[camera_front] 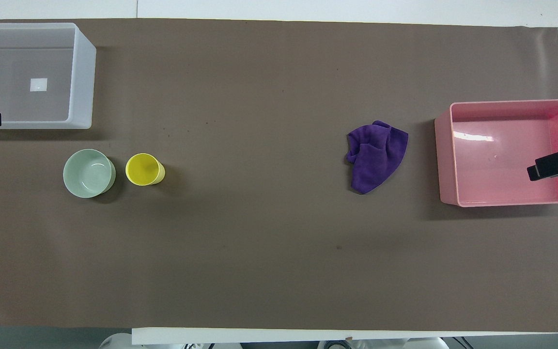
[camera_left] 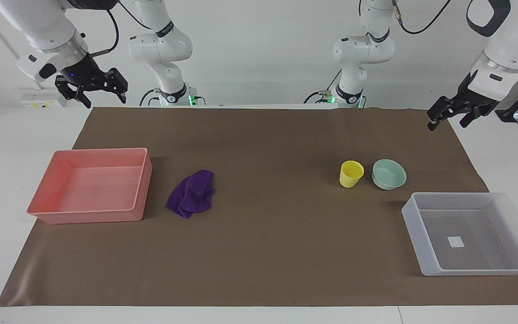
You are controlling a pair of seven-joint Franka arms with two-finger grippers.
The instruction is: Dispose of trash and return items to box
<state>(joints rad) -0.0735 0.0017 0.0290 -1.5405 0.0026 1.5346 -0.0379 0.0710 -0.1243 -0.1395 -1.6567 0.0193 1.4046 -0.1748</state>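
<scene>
Waiting raised at table point(camera_left: 259, 270) corners: left gripper point(camera_left: 448, 116), right gripper point(camera_left: 91, 88), both spread apart, empty. Lying unsorted: purple cloth point(camera_left: 191, 193) beside pink tub point(camera_left: 140, 189); yellow cup point(camera_left: 351, 173), green bowl point(camera_left: 389, 174) near clear box point(camera_left: 414, 225), likely staged for short carries.

cup point(camera_left: 351, 173) touching bowl point(camera_left: 389, 174) | cloth point(camera_left: 191, 193) open all round (beside pink tub point(camera_left: 47, 211))

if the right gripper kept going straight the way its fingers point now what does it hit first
Probably the pink tub: the right gripper, raised at its end of the table, points down, and from overhead it lies over that tub. Depth is uncertain.

Cup point(camera_left: 351, 173) beside bowl point(camera_left: 389, 174)
</scene>
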